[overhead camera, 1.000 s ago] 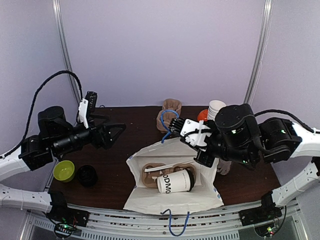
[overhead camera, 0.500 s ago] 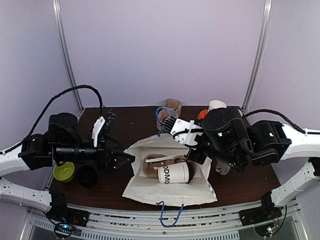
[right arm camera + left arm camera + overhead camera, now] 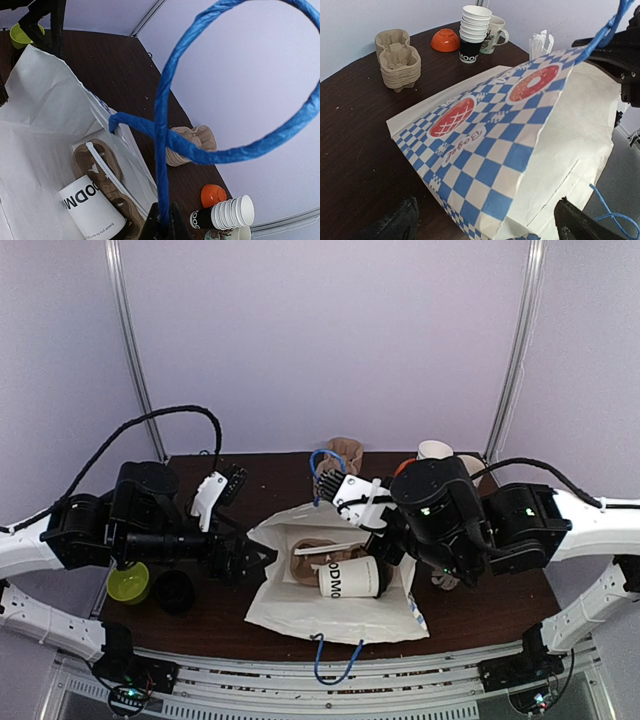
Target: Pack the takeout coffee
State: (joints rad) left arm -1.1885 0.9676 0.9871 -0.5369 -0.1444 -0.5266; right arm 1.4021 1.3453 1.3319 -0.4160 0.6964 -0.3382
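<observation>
Bag at mid-table (image 3: 270, 480): left tool (image 3: 254, 562) is spread wide at the left lip of the blue-and-white checked paper bag (image 3: 485, 145); contact is hard to judge. Inside sits one brown two-hole carrier tray (image 3: 92, 157), with one white wrapped straw (image 3: 107, 172) across it. One takeout cup (image 3: 348, 577) lies on its side on that tray, its top end tucked under the right arm. Right tool (image 3: 161, 222) is pinching one blue handle (image 3: 165, 115), held up. The second handle (image 3: 335, 668) hangs at the near edge.

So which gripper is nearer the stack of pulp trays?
Right. The right gripper, shut on the blue handle, is just in front of the stack; the left gripper hangs open beside the checked paper bag.
</observation>
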